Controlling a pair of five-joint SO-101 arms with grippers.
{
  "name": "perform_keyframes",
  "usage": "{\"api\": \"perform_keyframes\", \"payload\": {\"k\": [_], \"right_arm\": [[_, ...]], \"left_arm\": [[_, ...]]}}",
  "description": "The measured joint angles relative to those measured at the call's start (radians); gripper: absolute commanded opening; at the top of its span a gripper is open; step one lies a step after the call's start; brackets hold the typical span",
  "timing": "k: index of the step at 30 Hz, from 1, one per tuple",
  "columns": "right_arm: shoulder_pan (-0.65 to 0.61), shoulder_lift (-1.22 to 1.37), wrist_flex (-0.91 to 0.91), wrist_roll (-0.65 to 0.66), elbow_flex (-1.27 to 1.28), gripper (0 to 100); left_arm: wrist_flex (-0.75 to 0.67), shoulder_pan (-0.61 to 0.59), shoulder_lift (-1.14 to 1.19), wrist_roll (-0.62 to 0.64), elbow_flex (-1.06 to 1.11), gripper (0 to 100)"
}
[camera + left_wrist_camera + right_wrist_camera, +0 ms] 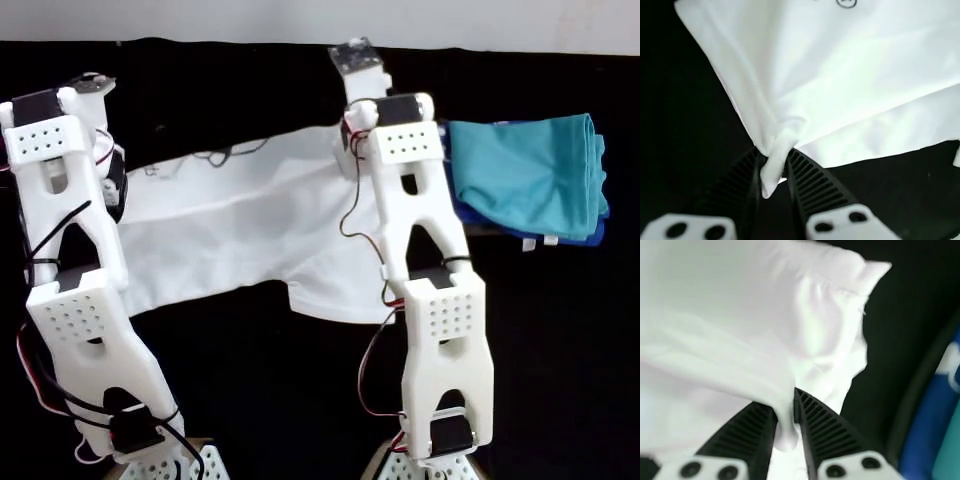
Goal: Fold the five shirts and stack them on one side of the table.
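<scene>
A white shirt [240,225] hangs stretched between the two arms over the black table. My left gripper [774,172] is shut on a pinched fold of the white shirt [840,75] at its left side. My right gripper [786,422] is shut on the white shirt [730,330] at its right side, near the back of the table. In the high view the left arm [70,200] stands at the left and the right arm [415,210] right of centre. A folded teal shirt [530,170] lies on a folded blue shirt [590,237] at the right.
The black table cloth [250,390] covers the whole table. The folded stack sits close to the right arm's far end. Part of the blue shirt [932,440] shows beside the right gripper. Loose cables run along both arms.
</scene>
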Motion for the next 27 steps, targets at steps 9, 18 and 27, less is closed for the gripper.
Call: {"api": "perform_keyframes", "payload": {"k": [9,18,27], "right_arm": [[-0.011,-0.002,0.213,-0.002,-0.13,0.5],[-0.011,-0.132,0.221,-0.046,0.026,0.5],[-0.002,-0.468,0.15,-0.049,0.526,0.5]], "left_arm": [[0.009,-0.08,-0.06,-0.044,0.16,1],[0.009,-0.087,-0.278,-0.137,0.43,1],[0.009,-0.097,-0.285,-0.164,0.525,1]]}}
